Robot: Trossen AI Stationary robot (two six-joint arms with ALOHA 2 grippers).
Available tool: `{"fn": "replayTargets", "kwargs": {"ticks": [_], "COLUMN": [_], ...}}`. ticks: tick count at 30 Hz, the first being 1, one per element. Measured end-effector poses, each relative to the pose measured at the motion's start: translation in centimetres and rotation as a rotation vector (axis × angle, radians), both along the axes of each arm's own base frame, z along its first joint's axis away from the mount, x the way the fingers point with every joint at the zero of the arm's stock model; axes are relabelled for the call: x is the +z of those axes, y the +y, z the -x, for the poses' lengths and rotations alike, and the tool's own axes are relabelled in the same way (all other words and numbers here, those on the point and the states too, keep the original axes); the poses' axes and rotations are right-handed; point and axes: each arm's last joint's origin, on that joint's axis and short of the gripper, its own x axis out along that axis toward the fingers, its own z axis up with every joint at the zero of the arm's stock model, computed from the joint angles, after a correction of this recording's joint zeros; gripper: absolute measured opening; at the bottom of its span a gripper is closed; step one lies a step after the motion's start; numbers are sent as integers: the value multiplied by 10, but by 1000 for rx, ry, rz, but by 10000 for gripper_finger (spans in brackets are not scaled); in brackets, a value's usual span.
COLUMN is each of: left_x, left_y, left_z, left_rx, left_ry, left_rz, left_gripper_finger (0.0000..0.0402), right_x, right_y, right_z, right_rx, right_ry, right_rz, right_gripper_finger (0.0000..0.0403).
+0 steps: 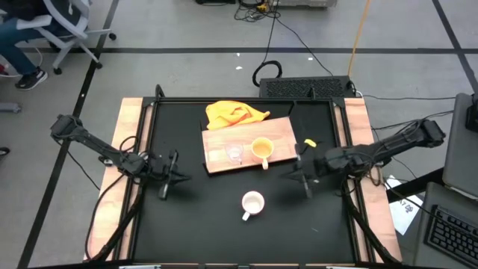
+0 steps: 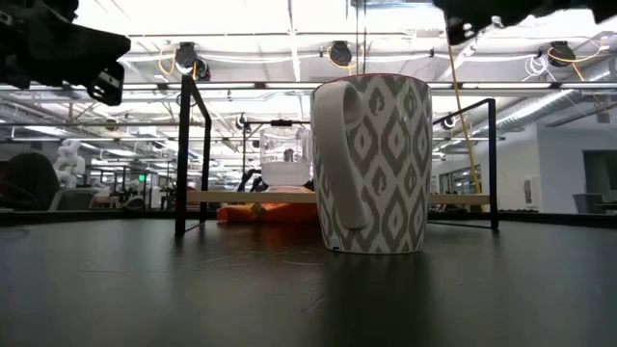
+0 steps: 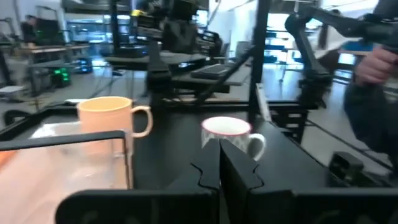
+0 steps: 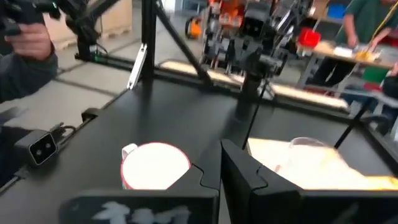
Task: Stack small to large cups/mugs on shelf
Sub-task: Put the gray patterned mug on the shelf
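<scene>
A white mug (image 1: 252, 203) with a grey pattern (image 2: 371, 164) stands upright on the black table, near of the wooden shelf board (image 1: 278, 133). A yellow-orange mug (image 1: 262, 149) and a tiny clear glass cup (image 1: 234, 153) stand upright on the board. My left gripper (image 1: 168, 179) hovers left of the white mug, shut and empty. My right gripper (image 1: 302, 175) hovers right of it, also shut and empty. The left wrist view shows the white mug (image 3: 230, 135) and yellow mug (image 3: 112, 118) ahead. The right wrist view shows the white mug (image 4: 155, 165) and the glass cup (image 4: 305, 152).
A crumpled yellow cloth (image 1: 235, 113) lies at the board's far edge. A small yellow piece (image 1: 310, 143) lies right of the board. A black frame (image 1: 157, 101) rings the table. A person's hand (image 4: 28, 37) shows beyond the table.
</scene>
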Motion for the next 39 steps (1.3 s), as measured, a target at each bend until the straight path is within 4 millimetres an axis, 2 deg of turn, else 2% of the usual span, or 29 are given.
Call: {"fn": "replayTargets", "kwargs": {"ticks": [11, 15, 21, 26, 35, 39], "left_x": [-3, -7, -7, -7, -8, -8], "left_y": [0, 0, 0, 0, 0, 0], "left_z": [0, 0, 0, 0, 0, 0], "left_rx": [12, 16, 16, 17, 18, 19], "left_ry": [37, 78, 77, 72, 68, 68], "left_rz": [32, 23, 8, -25, -58, -54], "left_gripper_finger": [5, 6, 6, 5, 6, 5], "right_x": [21, 26, 32, 32, 31, 25], "right_y": [17, 21, 30, 31, 23, 25], "right_z": [-58, -70, -84, -92, -113, -123], "right_rx": [-61, -73, 27, 15, -92, -120], "right_ry": [392, 488, 533, 553, 670, 715], "right_rz": [-34, -52, -138, -183, -251, -274], "right_gripper_finger": [0, 0, 14, 48, 157, 186]}}
